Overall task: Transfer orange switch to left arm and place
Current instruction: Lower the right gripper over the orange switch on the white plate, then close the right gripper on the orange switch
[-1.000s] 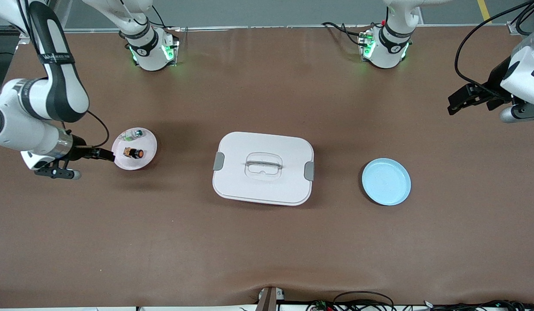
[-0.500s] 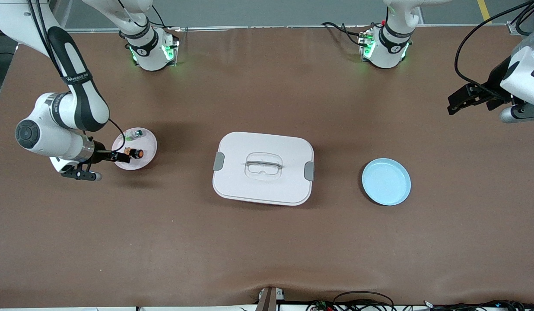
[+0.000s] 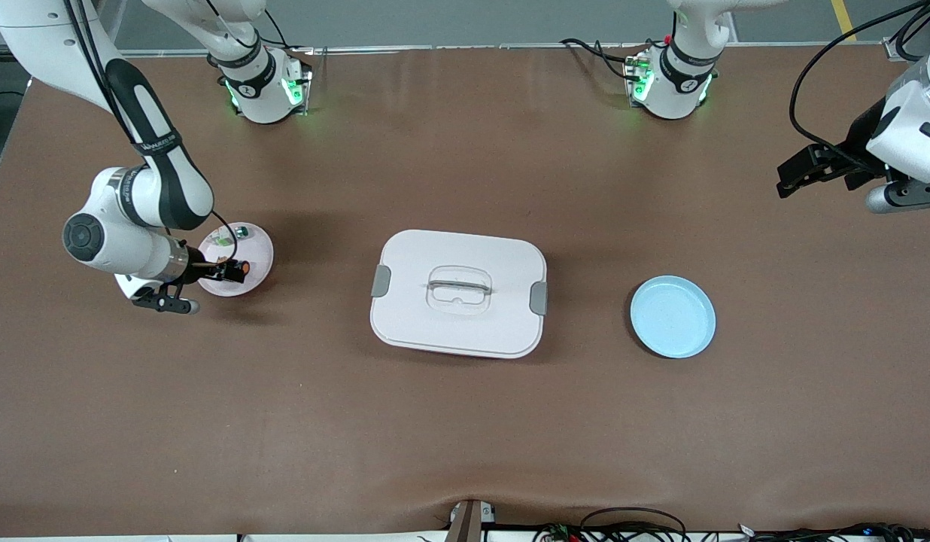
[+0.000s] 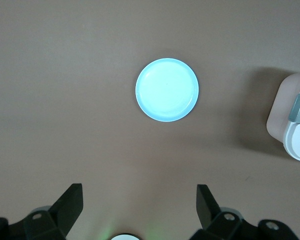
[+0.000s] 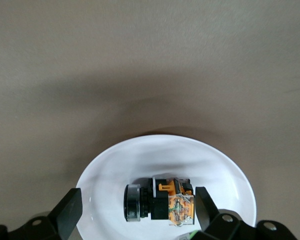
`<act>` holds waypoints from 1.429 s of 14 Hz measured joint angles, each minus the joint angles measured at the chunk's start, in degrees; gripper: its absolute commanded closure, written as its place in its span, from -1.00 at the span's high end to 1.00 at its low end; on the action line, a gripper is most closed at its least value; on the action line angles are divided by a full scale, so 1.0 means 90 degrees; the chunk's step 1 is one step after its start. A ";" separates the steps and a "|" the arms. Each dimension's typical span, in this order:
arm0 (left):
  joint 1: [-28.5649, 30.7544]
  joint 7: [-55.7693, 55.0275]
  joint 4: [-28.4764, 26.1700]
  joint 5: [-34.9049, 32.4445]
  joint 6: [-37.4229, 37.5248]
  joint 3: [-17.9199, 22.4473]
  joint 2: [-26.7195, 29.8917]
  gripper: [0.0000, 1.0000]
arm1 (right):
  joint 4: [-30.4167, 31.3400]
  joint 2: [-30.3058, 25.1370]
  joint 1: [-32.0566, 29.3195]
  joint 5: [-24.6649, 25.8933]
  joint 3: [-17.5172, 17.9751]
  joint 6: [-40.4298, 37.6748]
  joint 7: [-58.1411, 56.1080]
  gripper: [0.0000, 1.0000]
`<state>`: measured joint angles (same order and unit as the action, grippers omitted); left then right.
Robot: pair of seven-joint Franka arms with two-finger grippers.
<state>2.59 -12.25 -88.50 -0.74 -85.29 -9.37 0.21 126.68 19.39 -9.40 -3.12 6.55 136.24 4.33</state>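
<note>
A pale blue plate [image 3: 673, 316] is lying toward the left arm's end of the brown worktop [image 3: 465, 421]. A pink plate [image 3: 256, 257] is sitting toward the right arm's end, carrying a small clear-and-green part [image 3: 232, 236].

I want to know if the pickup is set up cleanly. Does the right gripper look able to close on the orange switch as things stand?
Probably yes. The right gripper is open over the pink plate, its fingers either side of the orange switch, which lies on its side. Nothing sits between them.

My right gripper [image 3: 223, 271] hangs low, fingers spread wide; my left gripper [image 3: 787, 179] waits raised, fingers also spread.
</note>
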 measured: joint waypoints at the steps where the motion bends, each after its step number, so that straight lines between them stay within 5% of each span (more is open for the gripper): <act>1: -0.0002 0.0000 0.0000 0.0000 0.0003 0.0000 0.0000 1.00 | 0.0032 0.0028 0.0011 0.0006 0.0000 0.0032 0.0000 1.00; 20: -0.0007 0.0000 0.0000 0.0000 0.0024 -0.0006 -0.0005 1.00 | 0.0176 0.0100 -0.0002 0.0451 -0.0073 -0.0097 -0.0001 1.00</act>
<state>2.53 -12.25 -88.50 -0.74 -85.07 -9.43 0.16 128.27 20.29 -9.42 0.93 5.90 135.36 4.32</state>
